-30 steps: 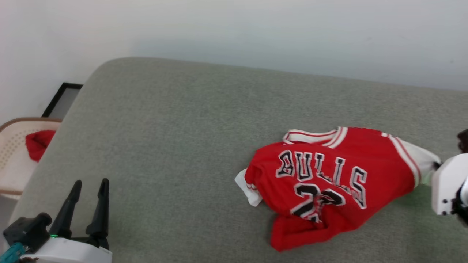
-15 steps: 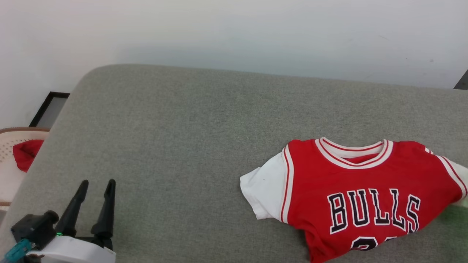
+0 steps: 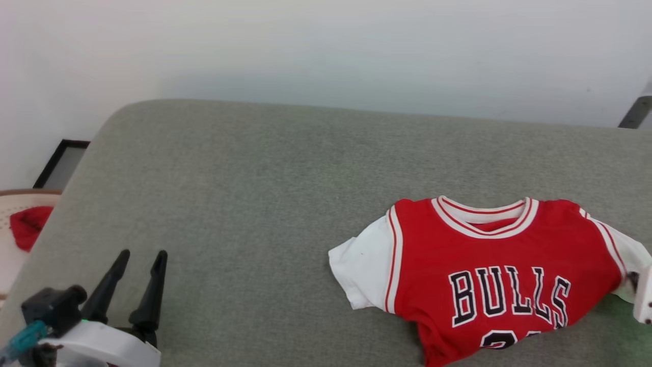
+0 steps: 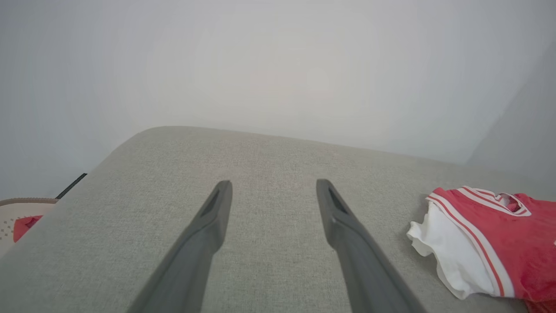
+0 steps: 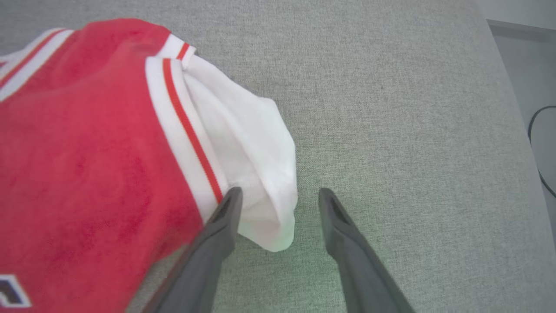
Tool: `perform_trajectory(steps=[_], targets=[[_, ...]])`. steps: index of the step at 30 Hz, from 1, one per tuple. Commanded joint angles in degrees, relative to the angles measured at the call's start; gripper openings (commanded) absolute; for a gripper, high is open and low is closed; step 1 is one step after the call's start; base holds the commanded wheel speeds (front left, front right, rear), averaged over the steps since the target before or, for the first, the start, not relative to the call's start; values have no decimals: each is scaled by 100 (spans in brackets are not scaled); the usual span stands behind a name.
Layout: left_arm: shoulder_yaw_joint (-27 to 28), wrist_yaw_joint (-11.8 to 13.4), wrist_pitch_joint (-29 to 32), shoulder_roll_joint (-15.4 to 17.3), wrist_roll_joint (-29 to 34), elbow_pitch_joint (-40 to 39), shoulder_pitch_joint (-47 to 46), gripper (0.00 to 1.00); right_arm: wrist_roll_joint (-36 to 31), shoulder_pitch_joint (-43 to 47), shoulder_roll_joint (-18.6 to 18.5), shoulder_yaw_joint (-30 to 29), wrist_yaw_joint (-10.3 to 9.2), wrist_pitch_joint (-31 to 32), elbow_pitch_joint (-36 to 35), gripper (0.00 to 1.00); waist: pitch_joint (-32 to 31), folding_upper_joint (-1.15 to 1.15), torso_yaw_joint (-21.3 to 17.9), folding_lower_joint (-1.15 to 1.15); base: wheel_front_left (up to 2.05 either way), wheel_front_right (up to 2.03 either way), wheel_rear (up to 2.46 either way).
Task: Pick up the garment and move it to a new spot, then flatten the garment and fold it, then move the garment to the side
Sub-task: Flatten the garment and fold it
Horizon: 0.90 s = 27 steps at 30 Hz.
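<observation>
I see garment (image 3: pixel 489 265) front-up, BULLS lettering readable, lower part rumpled | right tool (image 5: pixel 279 193) apart at white sleeve (image 5: pixel 252 143) | left tool (image 3: pixel 142 253) apart, empty

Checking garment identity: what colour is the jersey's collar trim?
White with red stripes; collar trim shows best in head view.

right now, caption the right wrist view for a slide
Open right end effector, the red jersey with its white sleeve partly between the fingers, on a grey table top

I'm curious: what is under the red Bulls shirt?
The garment lies on the grey table top. Anything directly beneath the cloth is covered, so I cannot tell.
</observation>
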Motion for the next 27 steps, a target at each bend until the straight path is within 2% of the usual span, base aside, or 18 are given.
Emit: perform_trajectory(steps=[1, 5, 12, 20, 27], targets=[[4, -5, 27, 39, -37, -35, -63, 100, 51, -86, 34, 18, -8, 27, 6, 100, -20, 0, -65, 0, 0, 0, 0], [-42, -16, 263, 156, -165, -191, -119, 100, 125, -173, 101, 147, -8, 93, -97, 100, -17, 0, -240, 0, 0, 0, 0], [-175, -30, 967, 408, -434, -505, -398, 100, 403, -167, 281, 393, -7, -375, -721, 100, 33, 0, -627, 0, 0, 0, 0], [-342, -6, 2290, 633, -1030, -706, -986, 100, 710, 219, 612, 735, -7, -1409, -1724, 100, 159, 0, -1060, 0, 0, 0, 0], [-582, 221, 3484, 673, -1455, -677, -1568, 100, 550, 716, 1039, 849, -7, -2589, -2437, 100, 279, 0, -1363, 0, 0, 0, 0]])
